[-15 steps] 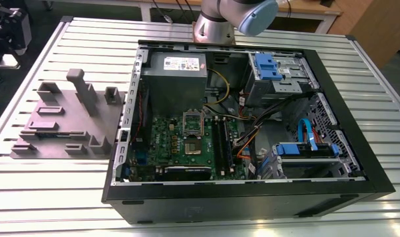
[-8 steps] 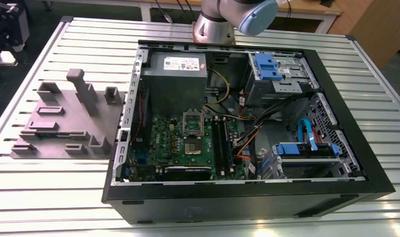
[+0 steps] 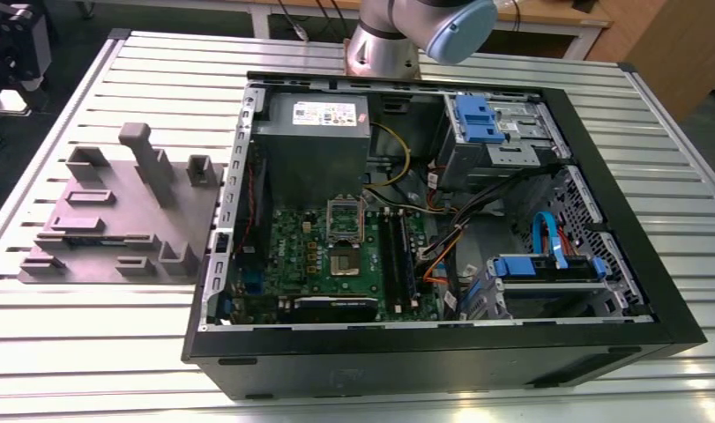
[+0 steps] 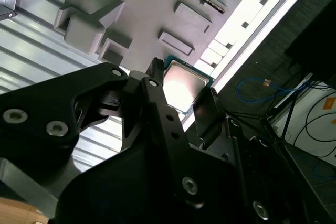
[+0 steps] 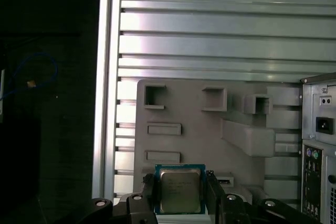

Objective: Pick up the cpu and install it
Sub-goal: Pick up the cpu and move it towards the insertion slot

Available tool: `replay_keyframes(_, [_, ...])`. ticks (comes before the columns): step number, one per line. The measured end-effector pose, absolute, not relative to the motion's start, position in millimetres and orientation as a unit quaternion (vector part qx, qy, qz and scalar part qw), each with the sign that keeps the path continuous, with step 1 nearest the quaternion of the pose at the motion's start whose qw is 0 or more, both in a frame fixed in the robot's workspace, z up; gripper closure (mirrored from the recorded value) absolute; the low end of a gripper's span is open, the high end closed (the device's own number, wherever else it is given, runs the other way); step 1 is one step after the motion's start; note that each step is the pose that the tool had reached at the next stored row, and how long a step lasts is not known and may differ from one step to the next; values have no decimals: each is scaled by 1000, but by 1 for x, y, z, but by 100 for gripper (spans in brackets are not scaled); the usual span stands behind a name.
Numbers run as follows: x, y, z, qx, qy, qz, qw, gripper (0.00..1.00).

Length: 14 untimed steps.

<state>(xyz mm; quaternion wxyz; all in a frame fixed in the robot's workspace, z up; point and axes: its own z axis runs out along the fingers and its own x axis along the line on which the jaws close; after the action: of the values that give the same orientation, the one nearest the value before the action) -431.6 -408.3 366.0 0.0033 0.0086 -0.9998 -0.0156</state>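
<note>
In both wrist views the cpu (image 5: 179, 191) (image 4: 182, 83), a small flat square chip with a shiny metal top and a thin dark rim, sits between the two black fingers of my gripper (image 5: 179, 183) (image 4: 181, 89). One finger (image 5: 148, 187) presses on each side of the chip, so the gripper is shut on it. The chip hangs well above the grey fixture plate (image 5: 194, 140) (image 3: 122, 220). In the exterior view the motherboard's open socket (image 3: 346, 262) lies inside the computer case (image 3: 592, 115), with its silver frame (image 3: 343, 214) raised behind it.
The open case lies flat on the slatted metal table (image 3: 86, 335), to the exterior view's right of the fixture plate. A grey power-supply box (image 3: 316, 132), blue drive brackets (image 3: 480, 119) and loose cables (image 3: 451, 238) crowd the case. Raised blocks (image 3: 139, 145) stand on the plate. The arm's base (image 3: 392, 40) is behind the case.
</note>
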Motion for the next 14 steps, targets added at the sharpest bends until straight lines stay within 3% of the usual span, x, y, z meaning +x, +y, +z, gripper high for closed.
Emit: replay_keyframes(14, [-426, -408, 371, 9, -1000, -16, 3, 53])
